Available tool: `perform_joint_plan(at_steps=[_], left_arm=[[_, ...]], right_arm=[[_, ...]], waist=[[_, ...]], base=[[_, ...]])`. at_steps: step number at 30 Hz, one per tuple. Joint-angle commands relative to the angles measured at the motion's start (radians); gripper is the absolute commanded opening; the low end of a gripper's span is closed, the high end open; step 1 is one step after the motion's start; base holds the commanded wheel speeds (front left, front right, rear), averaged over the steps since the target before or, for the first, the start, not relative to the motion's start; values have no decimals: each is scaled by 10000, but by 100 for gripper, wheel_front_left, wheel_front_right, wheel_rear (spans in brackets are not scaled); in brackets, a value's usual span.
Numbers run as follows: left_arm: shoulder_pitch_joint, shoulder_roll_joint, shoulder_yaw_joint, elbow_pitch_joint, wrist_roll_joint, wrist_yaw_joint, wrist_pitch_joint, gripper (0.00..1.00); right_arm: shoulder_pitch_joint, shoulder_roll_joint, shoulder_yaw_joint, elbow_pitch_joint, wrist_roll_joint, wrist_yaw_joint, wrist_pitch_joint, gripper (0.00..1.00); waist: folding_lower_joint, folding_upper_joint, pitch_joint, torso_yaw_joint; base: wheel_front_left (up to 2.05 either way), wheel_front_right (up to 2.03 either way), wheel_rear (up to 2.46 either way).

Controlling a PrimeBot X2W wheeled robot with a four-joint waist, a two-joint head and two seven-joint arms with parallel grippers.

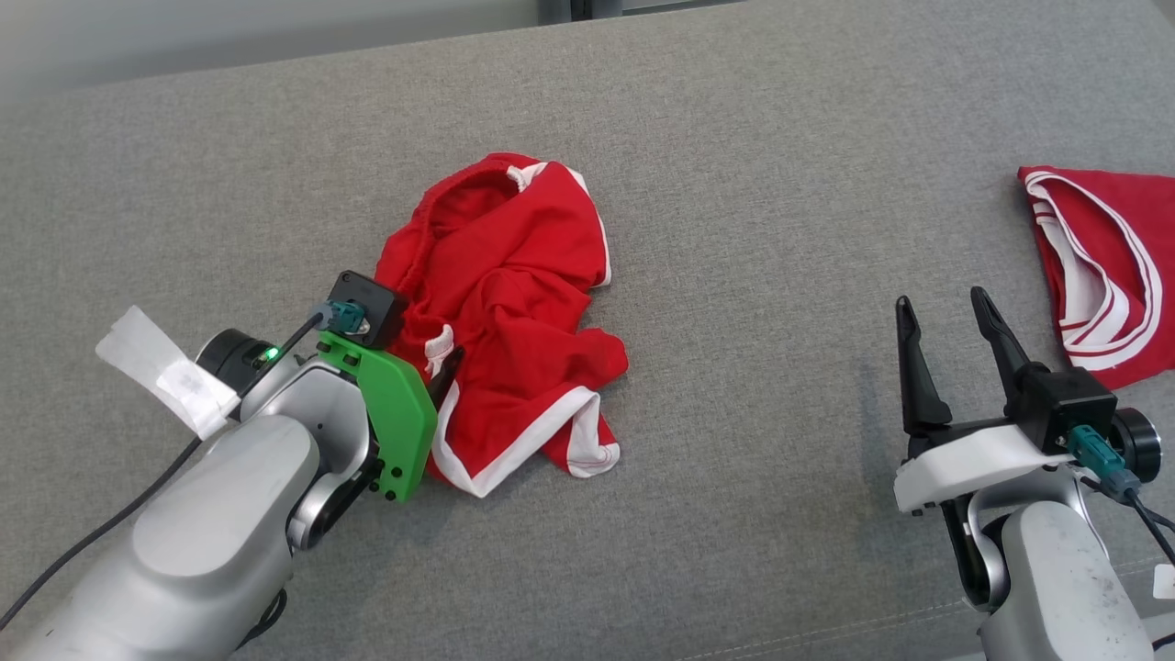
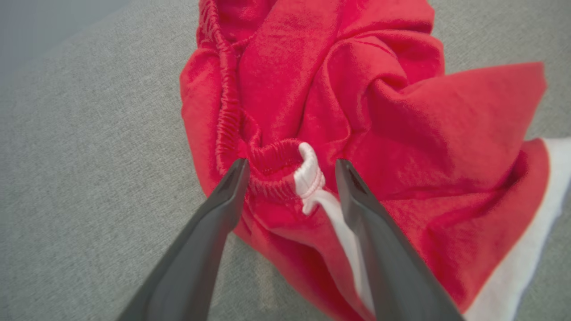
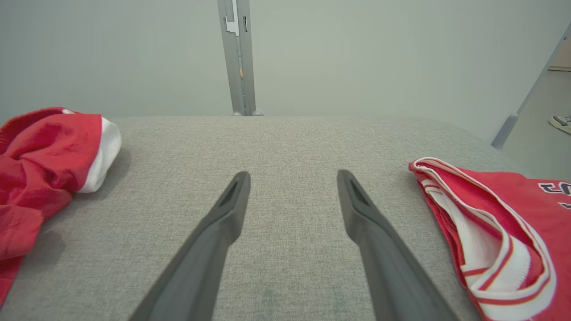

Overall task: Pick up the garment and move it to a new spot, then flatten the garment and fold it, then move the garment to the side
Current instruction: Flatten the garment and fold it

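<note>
Head view: the garment (image 1: 514, 303), a pair of red shorts with white trim, lies crumpled near the middle of the grey fabric surface (image 1: 734, 138), its elastic waistband along the left side and a white-edged leg hem toward the near side. The left gripper (image 1: 445, 367) is at the shorts' near-left edge, mostly hidden behind its green wrist bracket (image 1: 395, 413), with one dark finger showing against the red cloth.

In the left wrist view the shorts (image 2: 357, 111) are bunched into deep folds. The left gripper (image 2: 291, 165) stands wide open, its fingers (image 2: 209, 232) set one on each side of a gathered bit of waistband and a white strip of trim. The tips are right at the cloth, but nothing is pinched between them; whether they press into it I cannot tell.

The right gripper (image 1: 942, 301) is well apart from the shorts, over bare grey surface. In the right wrist view it (image 3: 293, 174) is spread just as wide, its fingers (image 3: 379, 240) holding and touching nothing. The shorts (image 3: 40, 151) lie to one side of it and a folded red jersey (image 3: 499, 214) with white stripes to the other; that jersey (image 1: 1102, 266) sits at the surface's right edge.
</note>
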Motion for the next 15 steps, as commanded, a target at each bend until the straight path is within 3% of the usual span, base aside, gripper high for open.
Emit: perform_joint_plan(at_steps=[1,2,4,15], left_arm=[[103,96,-19,3,-67,-58,68,100],[110,111,-41,-11,-83,-71,96,75],[133,145,-91,-29,-135,-94,221,3],[281,446,-209,-835,-638,-353,1163,0]], right_arm=[[-71,-31,-27,40,-74,-10,-27,100],[-83,-31,-26,50,-76,-10,-27,100],[-85,-31,-21,66,-67,-12,-27,100],[10,-30,-106,106,58,-11,-27,100]], waist=[[0,0,3,-7],[0,0,4,-12],[0,0,-1,-30],[0,0,-98,-114]], base=[[0,0,0],[0,0,0],[0,0,0],[0,0,0]])
